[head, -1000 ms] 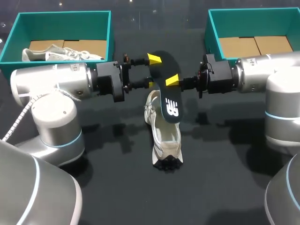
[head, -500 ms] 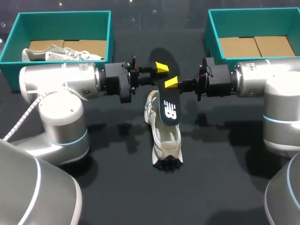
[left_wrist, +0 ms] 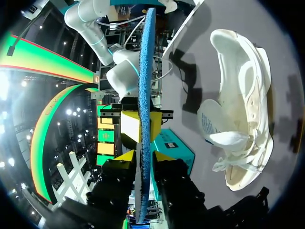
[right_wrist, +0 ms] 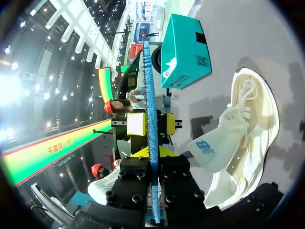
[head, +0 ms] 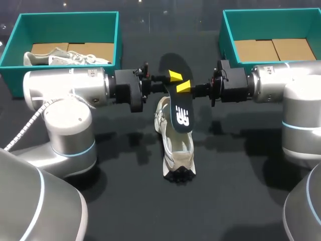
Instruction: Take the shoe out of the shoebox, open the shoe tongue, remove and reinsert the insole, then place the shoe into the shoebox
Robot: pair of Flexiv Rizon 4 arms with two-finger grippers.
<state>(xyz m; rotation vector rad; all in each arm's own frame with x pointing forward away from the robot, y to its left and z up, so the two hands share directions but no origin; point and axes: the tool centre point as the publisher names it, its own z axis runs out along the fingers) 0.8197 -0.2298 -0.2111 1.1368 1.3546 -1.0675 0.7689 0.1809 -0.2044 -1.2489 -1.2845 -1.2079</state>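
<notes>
1. Yellow tips on the right pincer are closed on the thin edge of the insole, which runs straight up between its fingers.
2. The left pincer meets it from the other side. Its fingers are drawn in narrow, one on each face of the same insole, so both arms seem to be holding it at once.
3. The insole hangs in the air over the middle of the table, with its dark printed face up, its blue underside showing at the wrists, and its lower end dipping towards the shoe.
4. The white shoe lies on the table just below, out of any box, with its mouth open and nothing touching it.
5. By my reckoning the task is past halfway. The shoe is out, the tongue is open and the insole is removed. Sliding the insole back in and boxing the shoe are left to do.
6. The left box at the far corner holds a second shoe.
7. The right box shows only its cardboard floor.
8. Nothing lies between the insole and the shoe. The awkward part, I'd guess, is that both arms crowd one small piece.
</notes>
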